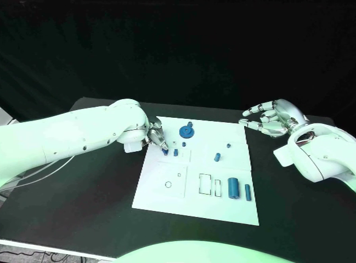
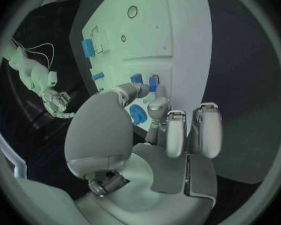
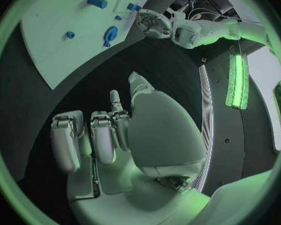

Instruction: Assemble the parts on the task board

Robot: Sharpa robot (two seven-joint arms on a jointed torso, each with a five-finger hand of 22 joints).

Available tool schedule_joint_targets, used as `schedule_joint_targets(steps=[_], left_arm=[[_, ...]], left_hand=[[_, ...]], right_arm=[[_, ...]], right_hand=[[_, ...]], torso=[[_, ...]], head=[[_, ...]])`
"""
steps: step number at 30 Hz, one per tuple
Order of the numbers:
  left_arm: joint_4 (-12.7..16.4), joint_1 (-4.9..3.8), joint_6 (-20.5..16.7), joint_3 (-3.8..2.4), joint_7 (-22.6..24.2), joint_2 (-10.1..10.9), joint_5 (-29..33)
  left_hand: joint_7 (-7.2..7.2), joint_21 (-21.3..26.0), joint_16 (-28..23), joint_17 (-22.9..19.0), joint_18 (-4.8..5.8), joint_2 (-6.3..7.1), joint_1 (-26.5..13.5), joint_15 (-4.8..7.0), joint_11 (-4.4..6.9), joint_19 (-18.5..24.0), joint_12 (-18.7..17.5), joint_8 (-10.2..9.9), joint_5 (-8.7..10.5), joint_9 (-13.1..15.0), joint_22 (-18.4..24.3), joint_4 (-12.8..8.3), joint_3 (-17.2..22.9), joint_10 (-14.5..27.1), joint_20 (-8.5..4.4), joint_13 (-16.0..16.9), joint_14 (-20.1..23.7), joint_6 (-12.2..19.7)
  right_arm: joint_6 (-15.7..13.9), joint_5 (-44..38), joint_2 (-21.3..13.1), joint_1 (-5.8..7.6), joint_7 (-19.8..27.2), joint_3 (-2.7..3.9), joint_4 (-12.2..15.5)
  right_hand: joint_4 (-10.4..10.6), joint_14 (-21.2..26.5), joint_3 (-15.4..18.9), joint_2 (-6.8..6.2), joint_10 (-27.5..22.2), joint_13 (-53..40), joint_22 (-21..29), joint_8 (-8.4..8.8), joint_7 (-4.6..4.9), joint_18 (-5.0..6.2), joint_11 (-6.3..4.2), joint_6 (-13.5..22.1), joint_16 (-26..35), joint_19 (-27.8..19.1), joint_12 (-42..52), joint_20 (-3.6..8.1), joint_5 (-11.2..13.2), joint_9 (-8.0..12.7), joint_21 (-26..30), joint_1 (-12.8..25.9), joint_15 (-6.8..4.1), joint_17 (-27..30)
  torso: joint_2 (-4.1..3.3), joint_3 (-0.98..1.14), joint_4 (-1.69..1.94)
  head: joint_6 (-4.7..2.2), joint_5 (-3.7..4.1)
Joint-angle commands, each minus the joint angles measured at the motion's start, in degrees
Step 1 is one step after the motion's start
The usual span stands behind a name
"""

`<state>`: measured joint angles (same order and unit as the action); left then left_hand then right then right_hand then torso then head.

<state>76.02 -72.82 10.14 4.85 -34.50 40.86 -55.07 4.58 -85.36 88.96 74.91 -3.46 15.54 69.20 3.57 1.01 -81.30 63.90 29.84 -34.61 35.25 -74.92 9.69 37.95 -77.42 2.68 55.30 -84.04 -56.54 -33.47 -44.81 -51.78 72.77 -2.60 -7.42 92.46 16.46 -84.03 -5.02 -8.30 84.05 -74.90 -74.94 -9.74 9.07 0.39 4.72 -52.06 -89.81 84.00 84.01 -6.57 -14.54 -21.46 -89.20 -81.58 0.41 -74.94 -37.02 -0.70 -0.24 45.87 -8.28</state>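
The white task board [image 1: 195, 193] lies in the middle of the table. My left hand [image 1: 154, 136] reaches over its far-left part, where thumb and a finger pinch a small blue peg [image 1: 165, 150], upright on the board; in the left wrist view the peg [image 2: 153, 82] sits between the tips of the hand [image 2: 154, 130]. A second small peg [image 1: 175, 152] stands just beside it. A blue gear [image 1: 186, 130] sits at the board's far edge. My right hand [image 1: 269, 119] hovers off the far-right corner, fingers curled, holding nothing; the right wrist view of that hand [image 3: 109, 135] agrees.
Two small blue pieces [image 1: 216, 157] [image 1: 227, 146] lie right of centre. Two long blue cylinders [image 1: 234, 188] [image 1: 247, 191] lie near the board's front right, beside drawn outlines [image 1: 205, 185]. Bare black table [image 1: 83, 203] surrounds the board.
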Motion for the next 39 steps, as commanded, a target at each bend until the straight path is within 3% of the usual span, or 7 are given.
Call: schedule_joint_targets(steps=[1, 10, 16, 39], left_arm=[[-0.2, 0.02, 1.1, -0.01, -0.5, -0.2, -1.4], [-0.5, 0.07, 2.5, 0.00, -0.8, -0.3, -1.6], [-0.7, 0.18, 2.8, 0.02, -0.9, -0.5, -1.7], [-0.7, 0.48, 4.2, 0.07, -0.9, -0.9, -1.3]], left_hand=[[-1.02, -0.2, -0.3, 12.8, 0.75, -0.54, 0.1, 0.54, -0.02, -0.1, -0.2, 0.4, -0.33, 5.1, -4.7, -10.2, 9.9, -0.2, -0.21, -0.1, -5.3, -1.5], [-1.03, -0.1, -0.3, 12.7, 0.72, -0.57, 0.0, 0.56, 0.00, 0.0, -0.4, 0.4, -0.38, 5.2, -4.6, -10.2, 9.9, -0.1, -0.24, -0.2, -5.3, -1.5], [-1.03, -0.1, -0.4, 12.7, 0.70, -0.58, -0.1, 0.56, 0.00, 0.1, -0.5, 0.4, -0.38, 5.2, -4.6, -10.2, 10.0, 0.0, -0.24, -0.4, -5.2, -1.5], [-1.01, 0.0, -0.4, 12.7, 0.64, -0.66, -0.3, 0.55, -0.01, 0.3, -0.6, 0.4, -0.27, 5.3, -4.3, -10.2, 10.0, 0.0, -0.27, -0.4, -5.2, -1.4]], right_arm=[[0.2, -0.2, 0.0, -0.04, 0.6, 0.01, 0.1], [0.2, -0.2, 0.0, -0.04, 0.6, 0.01, 0.0], [0.3, -0.2, 0.0, -0.05, 0.6, 0.01, 0.0], [0.3, -0.2, 0.0, -0.05, 0.6, 0.01, 0.1]], right_hand=[[0.0, -5.7, -0.4, -0.11, 1.2, -10.4, -14.4, -0.35, 0.11, -0.11, -0.32, 0.5, 0.2, 5.5, -0.1, 0.38, -0.3, 0.1, 0.3, 0.6, -0.17, -14.1], [0.0, -5.7, -0.4, -0.11, 1.2, -10.4, -14.4, -0.35, 0.11, -0.11, -0.32, 0.5, 0.2, 5.5, -0.1, 0.38, -0.3, 0.1, 0.3, 0.6, -0.17, -14.1], [0.0, -5.7, -0.4, -0.11, 1.2, -10.4, -14.4, -0.35, 0.11, -0.11, -0.32, 0.5, 0.2, 5.5, -0.1, 0.38, -0.3, 0.1, 0.3, 0.6, -0.17, -14.1], [0.0, -5.7, -0.4, -0.11, 1.2, -10.4, -14.4, -0.35, 0.11, -0.11, -0.32, 0.5, 0.2, 5.5, -0.1, 0.38, -0.3, 0.1, 0.3, 0.6, -0.17, -14.1]], torso=[[-0.01, 0.01, -0.03], [0.00, 0.03, -0.03], [0.00, 0.03, -0.04], [-0.01, 0.04, -0.03]], head=[[0.10, -0.10], [0.13, -0.11], [-0.25, -0.14], [0.21, -0.14]])
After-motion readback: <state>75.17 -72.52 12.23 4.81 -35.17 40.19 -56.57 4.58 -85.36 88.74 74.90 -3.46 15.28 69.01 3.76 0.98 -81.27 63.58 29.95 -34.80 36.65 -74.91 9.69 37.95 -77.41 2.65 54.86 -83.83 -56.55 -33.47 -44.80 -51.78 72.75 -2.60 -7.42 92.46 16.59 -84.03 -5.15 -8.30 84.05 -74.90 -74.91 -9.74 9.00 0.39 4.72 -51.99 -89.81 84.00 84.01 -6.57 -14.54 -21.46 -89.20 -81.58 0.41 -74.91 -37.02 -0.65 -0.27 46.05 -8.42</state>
